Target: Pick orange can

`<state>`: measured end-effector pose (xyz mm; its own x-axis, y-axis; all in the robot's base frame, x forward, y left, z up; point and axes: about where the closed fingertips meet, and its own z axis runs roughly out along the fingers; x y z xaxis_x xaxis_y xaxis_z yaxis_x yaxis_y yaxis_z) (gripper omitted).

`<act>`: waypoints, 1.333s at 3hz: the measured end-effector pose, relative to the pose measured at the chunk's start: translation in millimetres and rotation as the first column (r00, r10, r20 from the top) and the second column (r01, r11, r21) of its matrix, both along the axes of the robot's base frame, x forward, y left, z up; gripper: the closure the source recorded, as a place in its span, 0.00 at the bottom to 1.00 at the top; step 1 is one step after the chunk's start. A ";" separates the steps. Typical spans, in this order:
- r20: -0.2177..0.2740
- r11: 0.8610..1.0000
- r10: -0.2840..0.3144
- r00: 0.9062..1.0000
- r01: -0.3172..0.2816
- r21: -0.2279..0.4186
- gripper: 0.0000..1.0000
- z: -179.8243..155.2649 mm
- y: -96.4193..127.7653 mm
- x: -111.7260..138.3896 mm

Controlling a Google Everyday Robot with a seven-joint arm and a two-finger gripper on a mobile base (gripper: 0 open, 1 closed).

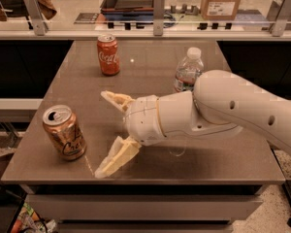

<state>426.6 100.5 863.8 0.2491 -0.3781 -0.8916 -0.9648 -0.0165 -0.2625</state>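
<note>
The orange can (64, 132) is pale copper with dark script and a silver pull-tab top. It stands upright at the front left of the brown table (150, 76). My gripper (105, 132) is open, its two cream fingers spread wide and pointing left. It sits just right of the can with a small gap, over the table's front part. The upper finger (115, 100) is level with the can's top and the lower finger (117, 157) reaches down near the front edge. The white arm (233, 113) comes in from the right.
A red-orange Coca-Cola can (108, 55) stands at the back left of the table. A clear water bottle (188, 72) stands at back centre-right, partly behind the arm. A rail with glass panels (157, 13) runs behind the table. The table's front edge is close below the gripper.
</note>
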 end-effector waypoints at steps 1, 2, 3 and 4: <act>-0.016 0.997 0.026 1.000 -0.025 0.074 0.00 1.1 12.2 -3.0; -0.020 0.988 0.034 0.999 -0.031 0.148 0.00 11.8 31.3 -7.8; -0.023 0.979 0.017 1.000 -0.012 0.204 0.00 21.5 51.6 -14.4; -0.049 0.968 0.013 0.999 -0.001 0.250 0.00 23.0 75.5 -18.9</act>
<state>407.7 176.0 886.9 0.2039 -0.1398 -0.9690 -0.9768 0.0367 -0.2108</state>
